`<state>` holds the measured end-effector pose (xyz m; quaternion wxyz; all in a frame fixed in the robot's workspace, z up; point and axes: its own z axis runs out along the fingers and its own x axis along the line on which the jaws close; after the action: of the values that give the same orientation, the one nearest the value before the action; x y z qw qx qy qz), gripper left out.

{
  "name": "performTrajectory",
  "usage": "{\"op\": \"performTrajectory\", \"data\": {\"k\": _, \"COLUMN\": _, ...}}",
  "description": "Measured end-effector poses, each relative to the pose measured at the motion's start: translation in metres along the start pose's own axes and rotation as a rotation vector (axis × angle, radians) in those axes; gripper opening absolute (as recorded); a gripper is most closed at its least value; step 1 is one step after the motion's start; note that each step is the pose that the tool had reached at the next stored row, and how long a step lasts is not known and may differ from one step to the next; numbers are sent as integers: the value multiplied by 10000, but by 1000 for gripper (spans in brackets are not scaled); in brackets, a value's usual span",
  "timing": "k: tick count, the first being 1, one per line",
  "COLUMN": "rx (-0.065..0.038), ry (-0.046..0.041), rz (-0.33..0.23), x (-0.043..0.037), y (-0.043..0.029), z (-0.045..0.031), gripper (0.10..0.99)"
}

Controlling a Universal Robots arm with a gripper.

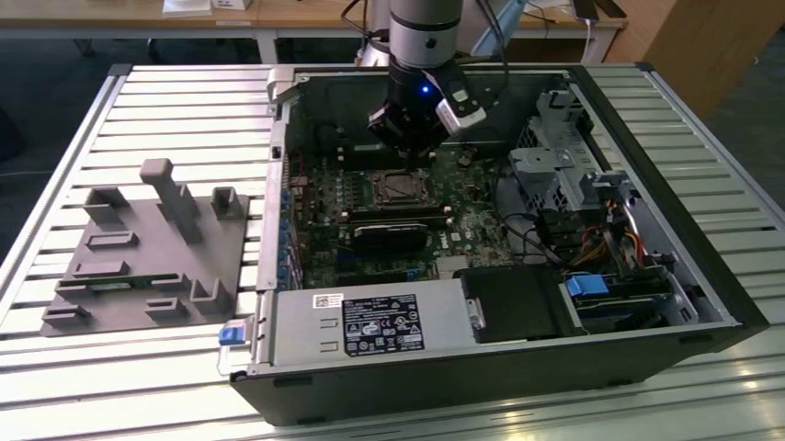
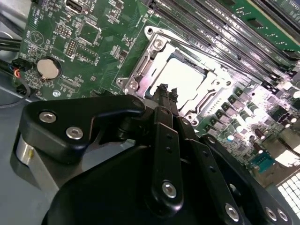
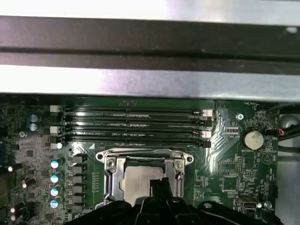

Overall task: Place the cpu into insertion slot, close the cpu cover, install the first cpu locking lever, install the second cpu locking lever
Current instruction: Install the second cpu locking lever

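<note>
Slatted benchtop (image 1: 184,101) below, I see my arm (image 1: 424,37) upright, gripper (image 2: 162,89) jaws pinched narrow, empty, close over the cpu (image 2: 180,77).

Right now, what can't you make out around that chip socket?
1. First wrist view: the gripper hides part of the cpu and cpu cover.
2. Second wrist view: glare washes out the cpu's top.
3. Exterior view: the insertion slot is too small to tell whether its levers are latched.
</note>
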<state>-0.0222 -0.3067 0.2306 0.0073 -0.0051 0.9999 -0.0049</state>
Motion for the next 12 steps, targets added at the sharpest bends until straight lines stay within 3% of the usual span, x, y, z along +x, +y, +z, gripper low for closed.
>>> {"op": "performTrajectory", "data": {"k": 12, "rx": -1, "ry": 1, "rz": 1, "x": 3, "y": -166, "z": 2, "gripper": 106}}
